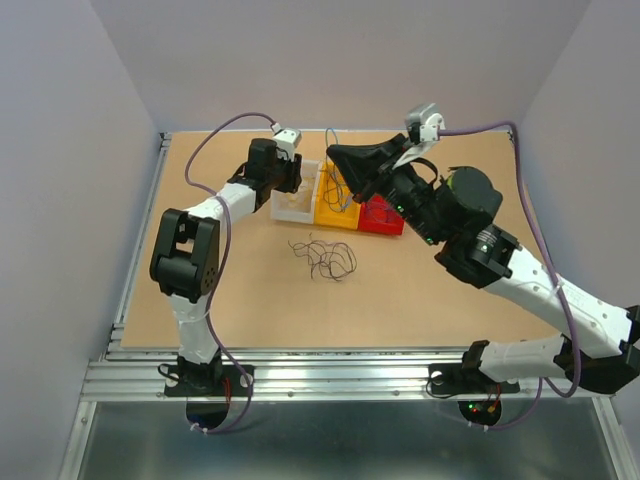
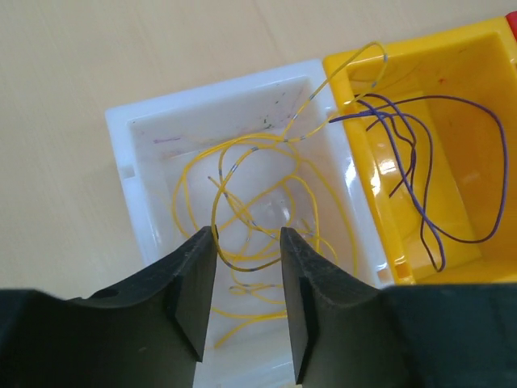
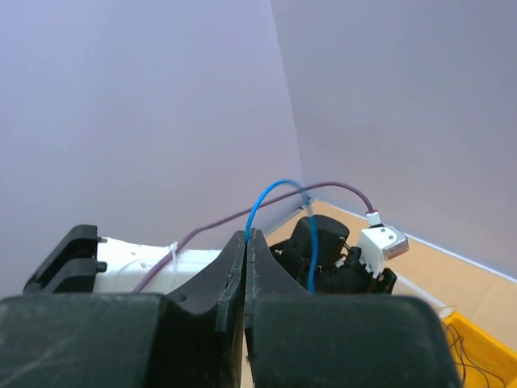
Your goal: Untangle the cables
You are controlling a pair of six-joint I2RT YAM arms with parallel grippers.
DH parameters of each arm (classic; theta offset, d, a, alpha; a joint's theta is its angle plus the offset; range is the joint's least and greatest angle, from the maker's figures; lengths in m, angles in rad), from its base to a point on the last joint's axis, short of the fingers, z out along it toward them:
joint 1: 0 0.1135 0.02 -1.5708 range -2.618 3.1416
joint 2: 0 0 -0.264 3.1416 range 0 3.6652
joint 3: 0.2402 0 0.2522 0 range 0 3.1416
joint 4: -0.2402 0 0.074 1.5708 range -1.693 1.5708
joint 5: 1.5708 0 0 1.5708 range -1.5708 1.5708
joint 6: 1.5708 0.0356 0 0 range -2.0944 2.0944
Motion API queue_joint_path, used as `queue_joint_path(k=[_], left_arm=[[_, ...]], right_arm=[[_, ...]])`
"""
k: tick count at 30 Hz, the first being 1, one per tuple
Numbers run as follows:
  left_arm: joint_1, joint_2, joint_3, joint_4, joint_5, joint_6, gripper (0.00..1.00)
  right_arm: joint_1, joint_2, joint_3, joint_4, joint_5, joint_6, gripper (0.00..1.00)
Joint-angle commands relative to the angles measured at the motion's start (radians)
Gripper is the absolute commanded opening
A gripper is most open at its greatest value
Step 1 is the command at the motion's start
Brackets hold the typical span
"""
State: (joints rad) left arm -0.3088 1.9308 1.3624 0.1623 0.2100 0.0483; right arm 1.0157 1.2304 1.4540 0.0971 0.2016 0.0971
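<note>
Three bins: a white bin (image 1: 292, 213), a yellow bin (image 1: 335, 215) and a red bin (image 1: 382, 217) stand touching in a row, left to right, towards the far side of the table (image 1: 250, 300)
Left gripper (image 2: 249, 242): hangs over the white bin with its fingers spread apart and nothing between them; the wrist view looks straight down into the bin
Yellow wires (image 2: 213, 214): lie in loose loops on the floor of the white bin (image 2: 210, 89); one strand climbs over the shared wall and arcs above the yellow bin (image 2: 477, 48)
Purple wires (image 2: 452, 99): curl inside the yellow bin in a few wide loops, one end lying near the wall shared with the white bin
Right gripper (image 3: 246, 238): raised well above the bins, its tip over the yellow one, fingers pressed together on a thin strand
Blue wire (image 3: 262, 198): pinched between the right fingertips, rising in a small arch and then dropping down towards the yellow bin
Black tangle (image 1: 322, 258): a small knot of dark curly strands on the bare table, just in front of the bins and apart from both grippers
</note>
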Motion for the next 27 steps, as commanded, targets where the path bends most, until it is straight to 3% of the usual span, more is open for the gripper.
queue_joint_path(k=[1, 8, 11, 18, 22, 23, 27], left_arm=[[-0.006, -0.169, -0.060, 0.071, -0.021, 0.028, 0.52], [-0.024, -0.391, -0.193, 0.111, 0.006, 0.074, 0.73], [-0.035, -0.438, -0.213, 0.114, 0.008, 0.074, 0.73], [-0.036, -0.478, -0.240, 0.132, 0.003, 0.082, 0.73], [-0.036, -0.486, -0.247, 0.137, 0.011, 0.081, 0.73], [-0.036, -0.484, -0.249, 0.138, 0.009, 0.082, 0.73], [-0.038, -0.478, -0.249, 0.141, 0.009, 0.085, 0.73]], right_arm=[[0.003, -0.052, 0.039, -0.057, -0.031, 0.065, 0.01], [0.004, -0.083, 0.007, -0.091, 0.063, 0.032, 0.01], [0.001, -0.091, -0.024, -0.092, 0.140, 0.006, 0.01], [-0.026, -0.077, -0.107, -0.091, 0.131, -0.027, 0.00], [-0.179, -0.023, -0.135, -0.089, 0.032, 0.047, 0.01], [-0.283, 0.001, -0.142, -0.080, -0.069, 0.070, 0.01], [-0.474, 0.076, -0.173, -0.004, -0.270, 0.160, 0.01]])
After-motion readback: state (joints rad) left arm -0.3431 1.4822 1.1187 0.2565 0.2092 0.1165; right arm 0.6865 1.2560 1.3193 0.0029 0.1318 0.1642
